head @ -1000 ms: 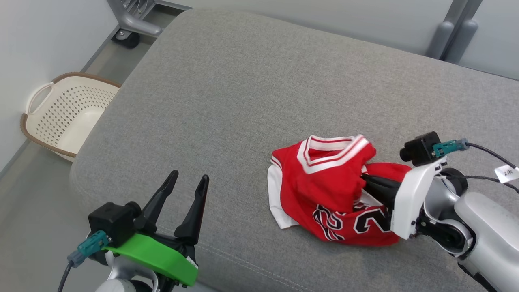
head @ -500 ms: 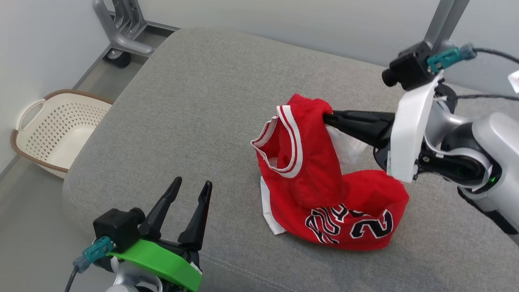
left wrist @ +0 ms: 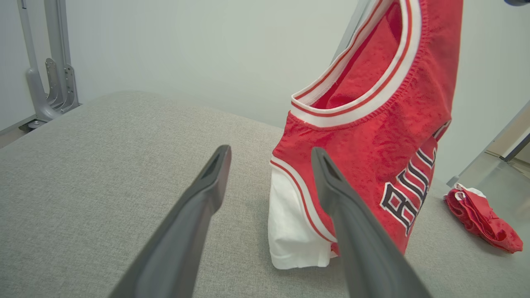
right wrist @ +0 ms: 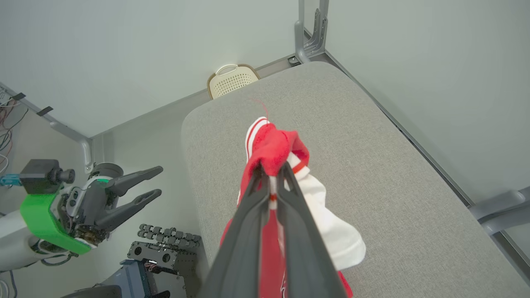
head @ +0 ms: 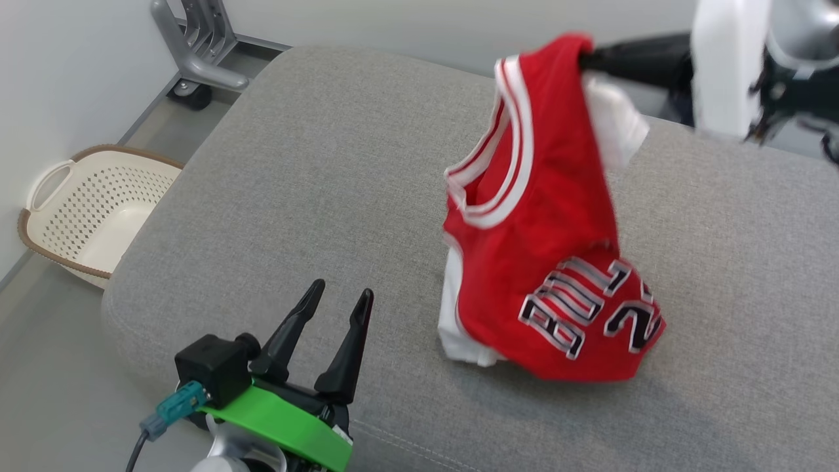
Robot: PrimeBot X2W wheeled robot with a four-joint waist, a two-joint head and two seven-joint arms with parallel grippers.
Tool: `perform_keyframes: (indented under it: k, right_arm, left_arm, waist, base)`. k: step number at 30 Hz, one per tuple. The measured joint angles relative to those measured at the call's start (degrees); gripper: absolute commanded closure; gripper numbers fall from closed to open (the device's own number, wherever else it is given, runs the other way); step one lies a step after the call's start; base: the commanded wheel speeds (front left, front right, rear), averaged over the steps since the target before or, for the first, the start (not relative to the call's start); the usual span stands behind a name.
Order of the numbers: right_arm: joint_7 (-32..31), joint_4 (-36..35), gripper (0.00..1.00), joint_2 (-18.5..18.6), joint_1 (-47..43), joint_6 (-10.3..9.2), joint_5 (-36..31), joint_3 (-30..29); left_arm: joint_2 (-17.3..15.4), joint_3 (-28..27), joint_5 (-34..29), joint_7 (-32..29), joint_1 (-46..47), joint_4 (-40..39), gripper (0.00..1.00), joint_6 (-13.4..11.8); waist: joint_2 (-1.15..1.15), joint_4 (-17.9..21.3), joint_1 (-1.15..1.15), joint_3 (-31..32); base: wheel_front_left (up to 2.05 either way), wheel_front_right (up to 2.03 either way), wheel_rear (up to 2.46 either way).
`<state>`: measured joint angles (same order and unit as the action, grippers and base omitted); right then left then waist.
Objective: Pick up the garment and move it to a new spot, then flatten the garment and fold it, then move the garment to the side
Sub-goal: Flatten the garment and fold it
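From where I stand, the left pincer [head: 343, 288] sits low at the near left. Its two dark fingers [head: 292, 328] are spread wide, point up and forward, and have nothing between them. Behind them a green wrist bracket [head: 282, 426] carries a small black camera [head: 211, 367] with a teal plug [head: 177, 403] at its side. The right arm [head: 799, 26] is up high at the far right and blurred, its white wrist cover [head: 727, 65] upright. The right pincer [head: 585, 60] points leftward, its fingers pressed together on a bunch of the red garment [head: 544, 249], which hangs from it.

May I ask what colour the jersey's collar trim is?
The trim is white with red stripes, clearest in left wrist view.
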<state>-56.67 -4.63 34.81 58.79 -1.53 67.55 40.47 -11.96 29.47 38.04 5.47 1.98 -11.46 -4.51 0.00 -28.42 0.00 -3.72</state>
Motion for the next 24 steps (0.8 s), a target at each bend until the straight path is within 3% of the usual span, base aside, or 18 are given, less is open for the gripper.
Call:
perform_keyframes:
  k: [5, 8, 11, 15, 19, 22, 23, 24]
  right_arm:
    - [1.58, 7.16, 1.00, -0.81, 4.05, -5.72, -2.05, -4.94]
    - [5.16, 11.46, 1.00, -2.37, 7.04, -7.08, -4.82, -9.26]
    - [5.81, 15.79, 1.00, -1.43, 8.90, -7.02, -8.54, -10.22]
    - [4.01, 21.07, 1.00, 4.59, 8.39, -6.54, -15.56, -7.32]
    - [-1.24, 22.60, 1.00, 8.64, 4.85, -6.39, -16.59, -4.69]
    - [-5.13, 20.89, 1.00, 5.83, 1.70, -6.38, -10.44, -4.57]
    - [-6.06, 19.95, 1.00, 3.86, 1.10, -6.38, -7.46, -5.05]
    - [-7.70, 17.37, 1.00, -0.48, 0.84, -6.38, -2.86, -6.54]
  left_arm:
    - [-0.02, 0.25, -0.47, -0.03, 1.26, 0.76, 0.00, 0.38]
    - [-0.16, 0.23, -0.51, -0.11, 1.26, 0.87, 0.00, 0.40]
    - [0.02, 0.45, -0.41, -0.12, 1.26, 1.13, 0.00, 0.47]
    - [0.45, 1.09, -0.12, -0.14, 1.26, 1.37, 0.00, 0.90]
    - [1.54, 1.70, 0.22, -0.11, 1.29, 1.76, 0.00, 1.30]
    - [1.75, 1.89, 0.29, -0.12, 1.32, 2.38, 0.00, 1.52]
    - [1.75, 1.90, 0.29, -0.12, 1.33, 2.67, 0.00, 1.55]
    - [1.58, 1.77, 0.29, -0.14, 1.34, 3.01, 0.00, 1.55]
  waist:
    - [0.00, -0.06, 0.00, 0.66]
    - [0.00, 0.21, 0.00, 1.01]
    - [0.00, 0.58, 0.00, 1.16]
    - [0.00, 1.31, 0.00, 1.28]
    - [0.00, 2.20, 0.00, 1.31]
    - [0.00, 2.91, 0.00, 1.56]
    - [0.00, 3.16, 0.00, 1.67]
    - [0.00, 3.74, 0.00, 1.89]
  base:
    - [0.00, 0.00, 0.00]
    - [0.00, 0.00, 0.00]
    - [0.00, 0.00, 0.00]
    - [0.00, 0.00, 0.00]
    - [0.00, 0.00, 0.00]
    - [0.00, 0.00, 0.00]
    - [0.00, 0.00, 0.00]
    - [0.00, 0.00, 0.00]
